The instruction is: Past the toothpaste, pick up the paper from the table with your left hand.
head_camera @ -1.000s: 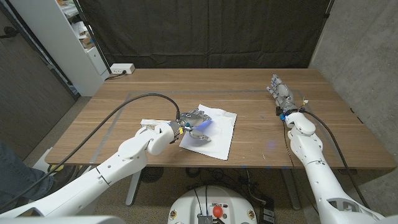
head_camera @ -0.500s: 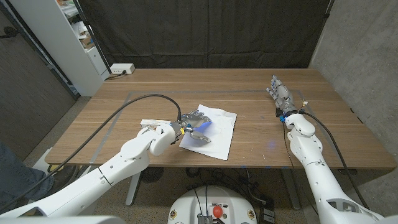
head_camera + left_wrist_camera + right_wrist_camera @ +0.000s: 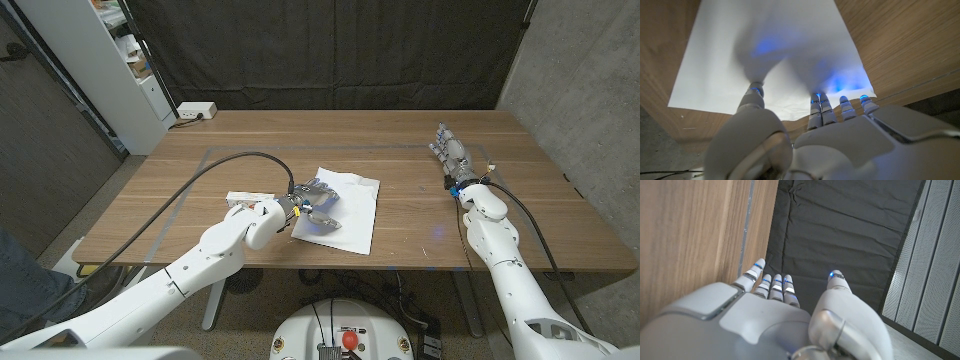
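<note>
Head view: my left hand (image 3: 312,203) is over the paper (image 3: 350,208), fingers bent down onto its near-left part, touching the sheet. Grip not closed yet, I judge. Paper lies flat mid-tabletop (image 3: 180,200), long axis running away from me, mostly to the right and beyond the hand. Right hand (image 3: 452,155) idle far off, fingers apart, holding nothing.

Left wrist view: fingertips (image 3: 816,97) press on the paper's near edge, thumb apart; sheet stretches ahead.

Right wrist view: right hand released beside bare wood.
</note>
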